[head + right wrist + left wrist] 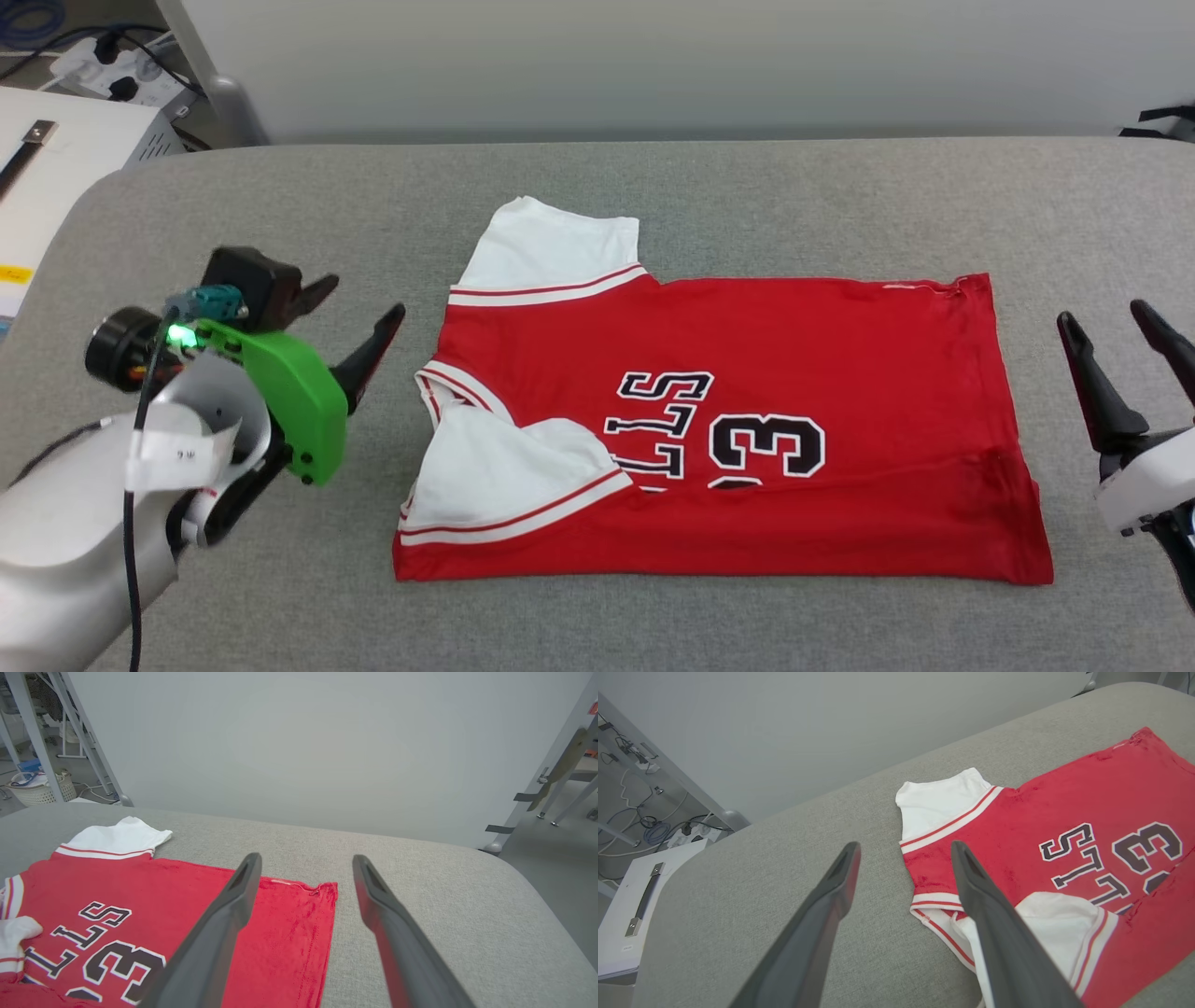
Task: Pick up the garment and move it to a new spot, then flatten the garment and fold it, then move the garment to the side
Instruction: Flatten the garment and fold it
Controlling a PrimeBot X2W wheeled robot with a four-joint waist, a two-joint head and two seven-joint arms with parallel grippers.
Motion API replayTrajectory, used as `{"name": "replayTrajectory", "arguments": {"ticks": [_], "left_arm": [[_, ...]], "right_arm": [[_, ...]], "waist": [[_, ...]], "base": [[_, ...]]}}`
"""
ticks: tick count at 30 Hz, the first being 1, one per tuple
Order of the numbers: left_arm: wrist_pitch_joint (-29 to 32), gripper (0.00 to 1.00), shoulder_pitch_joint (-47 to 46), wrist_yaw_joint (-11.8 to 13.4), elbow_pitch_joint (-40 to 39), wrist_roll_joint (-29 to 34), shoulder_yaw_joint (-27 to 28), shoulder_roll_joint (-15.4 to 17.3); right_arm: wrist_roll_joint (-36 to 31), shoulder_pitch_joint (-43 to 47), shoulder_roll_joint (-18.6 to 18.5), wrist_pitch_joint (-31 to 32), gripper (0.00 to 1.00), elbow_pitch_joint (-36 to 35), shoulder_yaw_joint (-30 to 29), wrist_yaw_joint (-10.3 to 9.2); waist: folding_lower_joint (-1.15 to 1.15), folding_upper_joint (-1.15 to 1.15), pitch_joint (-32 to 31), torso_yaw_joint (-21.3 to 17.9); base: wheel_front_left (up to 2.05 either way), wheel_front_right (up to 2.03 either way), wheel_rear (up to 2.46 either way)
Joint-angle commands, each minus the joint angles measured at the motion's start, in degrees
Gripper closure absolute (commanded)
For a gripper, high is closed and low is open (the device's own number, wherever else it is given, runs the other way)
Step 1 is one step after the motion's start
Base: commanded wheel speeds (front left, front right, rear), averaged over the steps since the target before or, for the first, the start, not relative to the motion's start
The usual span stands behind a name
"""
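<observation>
Head view: the garment lies mid-tabletop, collar left and hem right. Its near edge is folded up across the lettering, so one fold looks made. The left pincer and right pincer flank its ends, both spread wide and empty, probably to take the next edges.

Left wrist view: its fingers frame the collar end.

Right wrist view: its fingers straddle the far hem corner.

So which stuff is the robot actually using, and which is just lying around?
For the job: red jersey T-shirt with white sleeves; left end effector; right end effector; grey fabric table.
Just lying about: white cabinet with metal handle; white power strip with black plugs.
</observation>
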Motion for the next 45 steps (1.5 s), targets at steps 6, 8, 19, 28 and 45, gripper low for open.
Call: {"name": "replayTrajectory", "arguments": {"ticks": [6, 8, 19, 28, 45], "left_arm": [[0.78, 0.0, -10.26, -2.01, 5.5, 1.46, 2.57, -3.82], [2.83, 0.0, -13.82, -3.5, 7.98, 1.07, 3.0, -5.14], [26.1, 0.0, -31.38, -10.37, 23.72, -3.78, 1.61, -10.27], [39.91, 0.0, -39.74, -11.82, 30.31, -5.1, -0.91, -12.33], [40.09, 1.0, -37.96, -12.59, 35.95, -2.35, -7.13, -12.88]], "right_arm": [[-7.18, 0.35, 8.22, -5.36, 0.0, -7.78, -7.09, -0.04], [-8.31, 0.34, 9.74, -5.72, 0.0, -10.29, -7.87, -0.04], [-10.57, -2.72, 12.36, -4.85, 0.0, -16.57, -6.51, -0.04], [-10.14, -6.9, 12.16, -6.16, 0.0, -15.19, -5.18, -0.04], [-9.44, -10.12, 11.4, -8.6, 0.0, -11.88, -3.71, -0.04]], "waist": [[0.0, 0.0, 6.11, -3.79], [0.0, 0.0, 8.27, -4.83], [0.0, 0.0, 19.44, -10.05], [0.0, 0.0, 25.96, -12.67], [0.0, 0.0, 28.03, -12.64]], "base": [[0.0, 0.0, 0.0], [0.0, 0.0, 0.0], [0.0, 0.0, 0.0], [0.0, 0.0, 0.0], [0.0, 0.0, 0.0]]}}
